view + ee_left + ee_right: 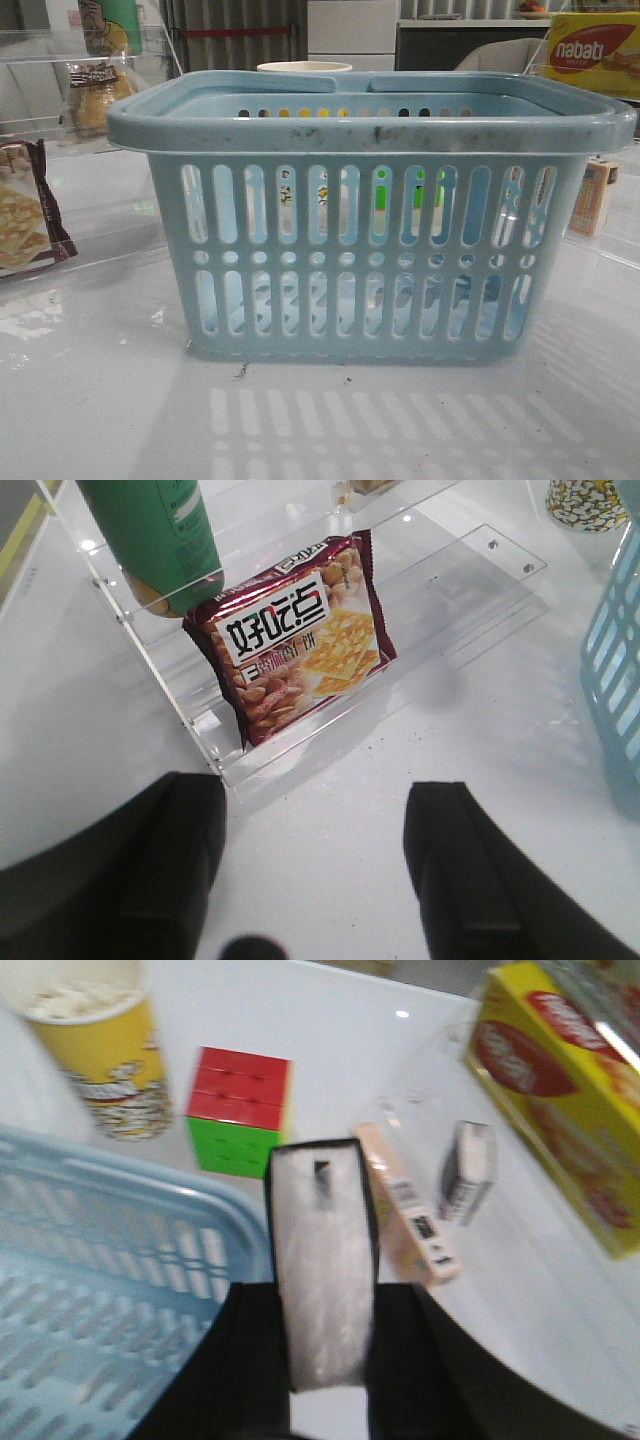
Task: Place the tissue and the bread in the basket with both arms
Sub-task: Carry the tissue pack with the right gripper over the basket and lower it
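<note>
Right gripper (322, 1360) is clamped on the tissue (322, 1280), a light, soft packet that tolerates only a moderate squeeze across its narrow sides, held beside the rim of the basket (110, 1290). Left gripper (315, 865) stands wide and empty above the table (400, 740), facing a cracker packet (295, 645). The bread (92, 98), soft and crushable in slippery film, sits on a clear shelf (40, 45) left of the basket and is best taken lightly across its middle.

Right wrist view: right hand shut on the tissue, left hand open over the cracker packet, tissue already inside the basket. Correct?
Not quite. The right hand is shut on the tissue, but the right wrist view shows the tissue beside the basket, outside its rim. The left hand is open near the cracker packet.
</note>
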Motion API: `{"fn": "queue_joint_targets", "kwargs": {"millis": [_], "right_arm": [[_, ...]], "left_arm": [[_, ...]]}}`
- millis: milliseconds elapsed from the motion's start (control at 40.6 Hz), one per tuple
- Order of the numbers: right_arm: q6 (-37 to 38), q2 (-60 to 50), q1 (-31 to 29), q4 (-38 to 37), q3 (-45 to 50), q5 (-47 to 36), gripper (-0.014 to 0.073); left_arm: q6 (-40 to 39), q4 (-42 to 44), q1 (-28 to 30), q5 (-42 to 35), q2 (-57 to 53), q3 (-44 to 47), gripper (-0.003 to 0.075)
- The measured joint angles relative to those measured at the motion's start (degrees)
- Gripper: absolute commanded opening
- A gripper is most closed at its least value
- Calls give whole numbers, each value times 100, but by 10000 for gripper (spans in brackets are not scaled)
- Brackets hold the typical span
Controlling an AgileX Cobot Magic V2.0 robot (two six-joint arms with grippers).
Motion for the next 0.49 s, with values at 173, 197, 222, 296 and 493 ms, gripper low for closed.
{"fn": "queue_joint_targets", "kwargs": {"millis": [173, 197, 222, 296, 493], "right_arm": [[0, 15, 1006, 473, 560, -239, 261], [0, 45, 1146, 500, 654, -311, 275], [0, 90, 1273, 544, 778, -415, 293], [0, 259, 1519, 605, 1091, -724, 404], [0, 688, 1720, 626, 1405, -1460, 614]], "left_arm": [[0, 0, 0, 0, 0, 0, 456], [0, 0, 0, 0, 0, 0, 456], [0, 0, 0, 0, 0, 0, 456], [0, 0, 0, 0, 0, 0, 456], [0, 0, 0, 0, 0, 0, 456]]}}
